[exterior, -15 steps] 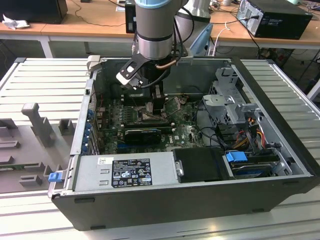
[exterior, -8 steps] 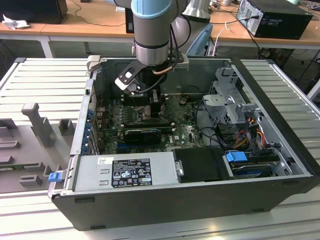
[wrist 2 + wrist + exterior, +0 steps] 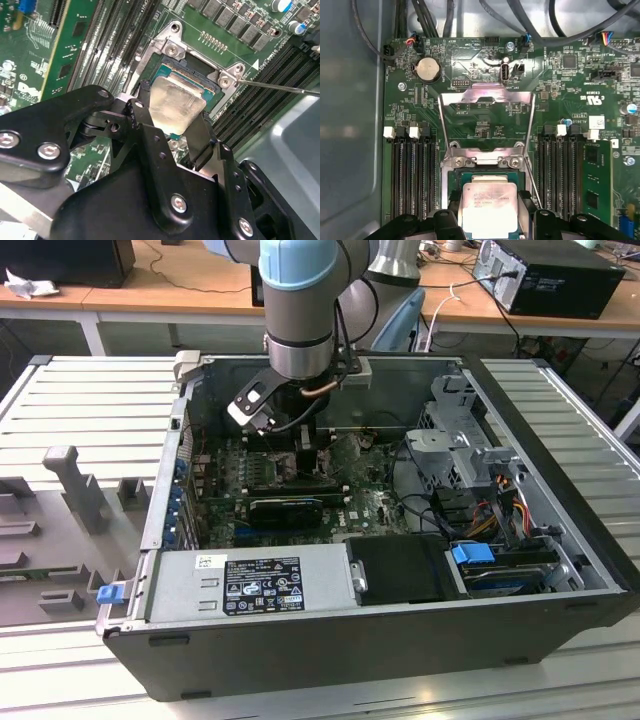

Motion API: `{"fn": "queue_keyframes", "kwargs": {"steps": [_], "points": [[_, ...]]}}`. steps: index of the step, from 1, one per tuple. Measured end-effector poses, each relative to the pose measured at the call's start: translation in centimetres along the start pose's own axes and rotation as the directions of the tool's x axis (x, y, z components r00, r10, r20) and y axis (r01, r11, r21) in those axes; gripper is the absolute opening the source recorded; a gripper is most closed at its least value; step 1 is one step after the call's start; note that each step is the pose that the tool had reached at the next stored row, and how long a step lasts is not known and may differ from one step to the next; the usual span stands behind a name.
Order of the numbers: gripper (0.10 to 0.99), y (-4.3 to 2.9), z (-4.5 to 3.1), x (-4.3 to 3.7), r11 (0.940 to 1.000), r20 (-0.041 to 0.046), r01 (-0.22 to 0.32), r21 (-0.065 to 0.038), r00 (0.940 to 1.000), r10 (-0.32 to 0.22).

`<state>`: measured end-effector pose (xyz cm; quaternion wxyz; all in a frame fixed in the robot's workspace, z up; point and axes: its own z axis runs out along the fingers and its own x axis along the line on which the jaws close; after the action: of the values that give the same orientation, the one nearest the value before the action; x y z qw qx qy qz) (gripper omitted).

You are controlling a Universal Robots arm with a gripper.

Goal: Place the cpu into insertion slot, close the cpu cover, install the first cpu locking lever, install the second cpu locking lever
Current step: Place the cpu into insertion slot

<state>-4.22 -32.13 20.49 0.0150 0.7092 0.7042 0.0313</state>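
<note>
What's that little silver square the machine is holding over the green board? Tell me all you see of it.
The chip is a small flat square with a dull silver metal face, faint print and a thin greenish rim. It lies over the black-framed socket, whose silver cover is flipped open. Two black fingers clasp its opposite edges. Whether it is fully seated, I cannot tell.
</note>
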Motion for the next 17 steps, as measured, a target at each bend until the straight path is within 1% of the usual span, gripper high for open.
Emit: {"fn": "queue_keyframes", "kwargs": {"steps": [5,12,13,14,17], "points": [[0.529,-0.06,0.26,0.05,1.0,0.0001,0.0,0.0,1.0,0.0],[0.529,-0.07,0.31,0.05,1.0,0.0001,0.0,0.0,1.0,0.0],[0.541,-0.07,0.31,0.05,1.0,0.0001,0.0,0.0,1.0,0.0],[0.604,-0.07,0.32,0.05,1.0,0.0001,0.0,0.0,1.0,0.0],[0.604,-0.08,0.37,0.17,1.0,-0.0033,0.0,0.0,1.0,0.0]]}}
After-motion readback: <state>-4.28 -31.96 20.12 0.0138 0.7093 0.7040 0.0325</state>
